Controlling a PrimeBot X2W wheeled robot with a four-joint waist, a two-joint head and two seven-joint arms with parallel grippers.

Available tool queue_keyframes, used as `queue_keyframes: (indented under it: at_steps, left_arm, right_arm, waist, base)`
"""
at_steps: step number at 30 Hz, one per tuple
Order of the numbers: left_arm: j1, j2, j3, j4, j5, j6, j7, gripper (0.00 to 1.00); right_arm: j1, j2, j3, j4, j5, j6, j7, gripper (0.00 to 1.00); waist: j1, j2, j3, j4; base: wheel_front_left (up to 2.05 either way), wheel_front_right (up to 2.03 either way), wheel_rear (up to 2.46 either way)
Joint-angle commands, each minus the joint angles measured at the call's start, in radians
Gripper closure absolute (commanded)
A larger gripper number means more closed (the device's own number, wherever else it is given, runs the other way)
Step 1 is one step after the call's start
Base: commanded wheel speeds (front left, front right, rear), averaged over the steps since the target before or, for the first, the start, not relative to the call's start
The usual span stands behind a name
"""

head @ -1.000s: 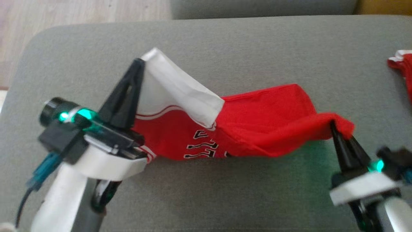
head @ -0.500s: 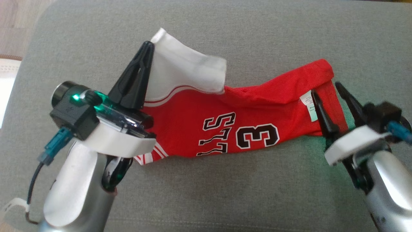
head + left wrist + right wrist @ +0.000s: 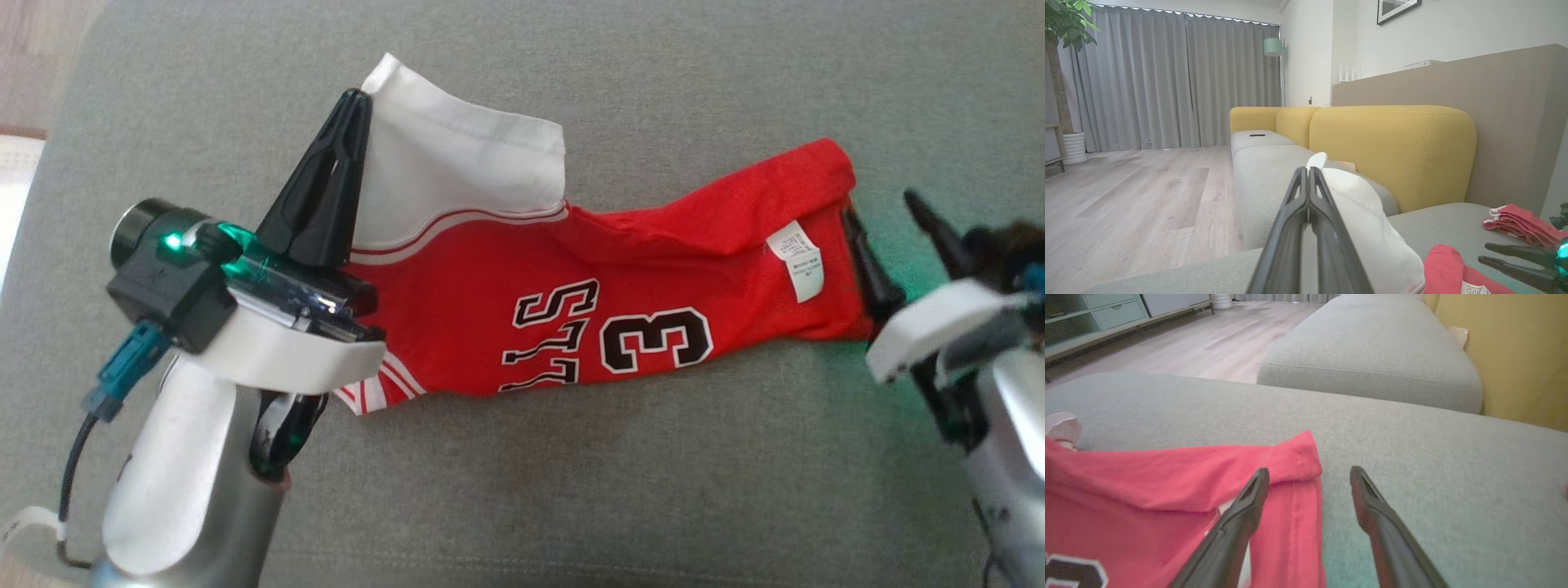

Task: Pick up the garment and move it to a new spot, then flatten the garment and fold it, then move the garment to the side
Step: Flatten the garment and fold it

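Two tools flank the garment (image 3: 637,269), stretched across the grey sofa cushion (image 3: 571,490). The left tool (image 3: 354,100) is pressed together, pinching its white sleeve (image 3: 457,180). The right tool (image 3: 880,205) is spread at the red end. Another red cloth (image 3: 1519,222) lies well apart.

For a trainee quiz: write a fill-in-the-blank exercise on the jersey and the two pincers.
1. The left pincer is shut on the ____ part of the jersey.
2. The right pincer stands ____, holding nothing.
3. The digit printed on the jersey is ____.
Missing words: white; open; 3.
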Motion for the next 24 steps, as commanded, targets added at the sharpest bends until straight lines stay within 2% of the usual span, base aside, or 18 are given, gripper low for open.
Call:
queue_keyframes:
  at_steps: [1,7,15,16,17,18,19,20,24]
  left_arm:
    - [-0.041,0.013,0.036,-0.037,0.012,-0.006,-0.005,1.0]
    - [-0.059,0.015,0.018,-0.036,0.008,-0.006,-0.005,1.0]
    - [-0.067,0.02,0.009,-0.035,0.004,-0.006,-0.005,1.0]
    - [-0.068,0.021,0.008,-0.035,0.004,-0.006,-0.005,1.0]
    - [-0.069,0.021,0.007,-0.035,0.004,-0.006,-0.005,1.0]
    - [-0.069,0.022,0.006,-0.035,0.005,-0.006,-0.005,1.0]
    - [-0.07,0.023,0.006,-0.033,0.005,-0.006,-0.005,1.0]
    - [-0.07,0.024,0.005,-0.032,0.005,-0.006,-0.005,1.0]
    - [-0.067,0.03,0.013,-0.021,0.005,-0.006,-0.005,1.0]
  right_arm:
    - [-0.033,-0.027,0.006,-0.009,-0.01,0.007,0.004,0.0]
    - [-0.146,-0.048,0.066,0.127,-0.026,0.007,0.022,0.0]
    - [-0.245,-0.045,0.185,0.269,0.022,0.007,-0.029,0.0]
    - [-0.254,-0.045,0.198,0.281,0.027,0.007,-0.037,0.05]
    - [-0.263,-0.044,0.208,0.295,0.032,0.007,-0.045,0.28]
    - [-0.27,-0.044,0.22,0.307,0.039,0.007,-0.052,0.67]
    - [-0.277,-0.044,0.233,0.317,0.042,0.007,-0.06,0.91]
    - [-0.283,-0.044,0.243,0.328,0.047,0.007,-0.066,1.0]
    - [-0.299,-0.049,0.273,0.356,0.062,0.007,-0.102,1.0]
  waist:
    - [-0.0001,0.0,0.006,0.006]
    - [-0.0001,0.0,0.02,0.02]
    - [-0.0001,0.0,0.036,0.034]
    - [-0.0001,0.0,0.038,0.035]
    - [-0.0001,0.0,0.039,0.036]
    - [-0.0001,0.0,0.04,0.037]
    - [-0.0001,0.0,0.04,0.038]
    - [-0.0001,0.0,0.04,0.038]
    - [-0.0001,0.0,0.024,0.033]
  base:
    - [0.0,0.0,0.0]
    - [0.0,0.0,0.0]
    - [0.0,0.0,0.0]
    - [0.0,0.0,0.0]
    - [0.0,0.0,0.0]
    - [0.0,0.0,0.0]
    - [0.0,0.0,0.0]
    - [0.0,0.0,0.0]
    - [0.0,0.0,0.0]
